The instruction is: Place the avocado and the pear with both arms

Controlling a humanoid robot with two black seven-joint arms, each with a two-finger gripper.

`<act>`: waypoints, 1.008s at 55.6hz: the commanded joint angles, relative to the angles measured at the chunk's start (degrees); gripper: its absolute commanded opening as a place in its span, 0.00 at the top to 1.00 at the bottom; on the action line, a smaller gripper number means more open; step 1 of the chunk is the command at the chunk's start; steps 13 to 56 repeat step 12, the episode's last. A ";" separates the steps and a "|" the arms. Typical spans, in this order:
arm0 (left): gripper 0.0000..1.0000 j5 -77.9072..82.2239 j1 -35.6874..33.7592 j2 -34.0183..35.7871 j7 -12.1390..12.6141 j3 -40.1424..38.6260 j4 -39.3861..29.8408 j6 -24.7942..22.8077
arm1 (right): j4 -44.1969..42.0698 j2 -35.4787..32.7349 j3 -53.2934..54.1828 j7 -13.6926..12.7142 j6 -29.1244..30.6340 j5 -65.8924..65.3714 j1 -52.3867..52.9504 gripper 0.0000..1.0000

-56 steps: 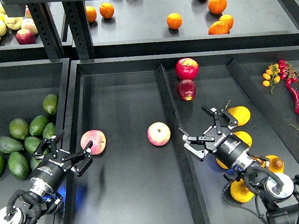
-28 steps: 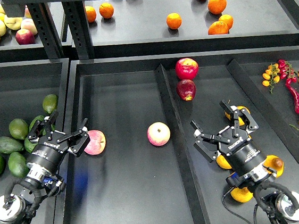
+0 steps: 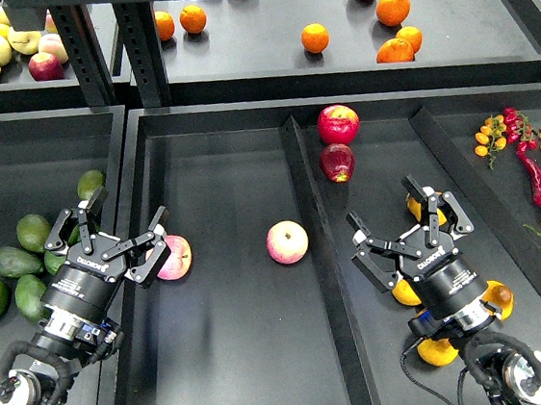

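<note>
The dark green avocado (image 3: 15, 260) lies in the left tray among several lighter green avocados (image 3: 33, 230). My left gripper (image 3: 116, 226) is open and empty, above the tray edge between the avocados and a pink apple (image 3: 174, 258). Several yellow-orange pears lie in the right compartment, mostly hidden under my right arm. One pear (image 3: 500, 297) by the wrist shows a dark brown patch. My right gripper (image 3: 400, 216) is open and empty, just above another pear (image 3: 416, 208).
A second pink apple (image 3: 287, 241) lies mid-tray, and two red apples (image 3: 338, 124) lie at the back. A raised divider (image 3: 305, 208) splits the tray. Oranges (image 3: 315, 37) sit on the back shelf. Chillies and small tomatoes (image 3: 527, 151) lie at the right.
My left gripper has moved forward and up, partly covering the pink apple. My right gripper has moved up over the pears. Both stayed open.
</note>
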 commanded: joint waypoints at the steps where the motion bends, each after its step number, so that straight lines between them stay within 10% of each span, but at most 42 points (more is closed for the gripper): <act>1: 0.01 0.01 0.48 0.00 0.00 0.11 -1.22 0.01 | -0.09 0.00 0.01 0.00 -0.01 0.02 -0.08 0.00; 56: 0.01 0.01 1.98 0.00 -0.09 0.11 -1.30 0.01 | -0.70 0.00 0.01 0.09 -0.01 0.02 -0.17 0.00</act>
